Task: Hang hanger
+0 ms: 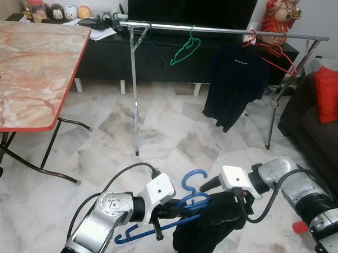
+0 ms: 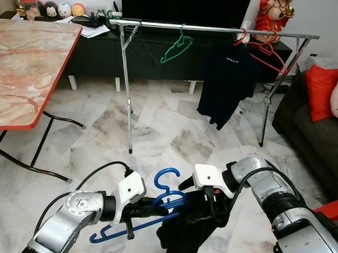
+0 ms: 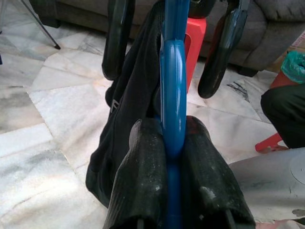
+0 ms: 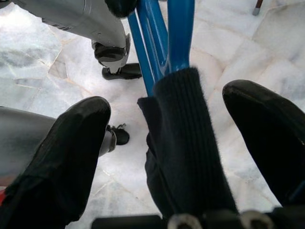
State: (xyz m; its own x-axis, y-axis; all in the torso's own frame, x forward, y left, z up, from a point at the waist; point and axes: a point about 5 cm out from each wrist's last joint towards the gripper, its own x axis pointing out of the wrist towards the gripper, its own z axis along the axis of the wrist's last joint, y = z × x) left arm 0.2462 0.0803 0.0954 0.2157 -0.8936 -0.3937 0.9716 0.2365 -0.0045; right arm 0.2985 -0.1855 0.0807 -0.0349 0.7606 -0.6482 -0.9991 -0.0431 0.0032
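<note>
— Where's the blue hanger [image 1: 178,207] right now?

— Low in front of the robot, at about 6 o'clock in the head view, well short of the drying rack [image 1: 221,30]. The left gripper [image 3: 172,143] has its jaws clamped on the hanger's blue bar. A black garment [image 1: 210,228] is draped on the hanger and hangs toward the floor.

— And the other arm?

— The right gripper [image 4: 162,138] sits at the garment's collar with its jaws spread wide — the dark ribbed cloth and the blue bars run between the fingers [image 4: 71,143], neither finger closed on them.

— How much room is there along the rail?

— The rail crosses from 11 to 2 o'clock. A green hanger [image 1: 185,49] hangs near its middle, a dark shirt [image 1: 234,81] and a red hanger [image 1: 272,52] toward the right end; a dark hanger hangs between the left upright and the green hanger.

— What hems the space in?

— A marble-topped counter [image 1: 31,65] with a red edge at 10 o'clock, a dark sofa [image 1: 321,136] with a red cushion [image 1: 330,91] at 3 o'clock, a black TV cabinet [image 1: 115,59] behind the rack. Pale marble floor [image 1: 169,137] lies open between robot and rack.
</note>
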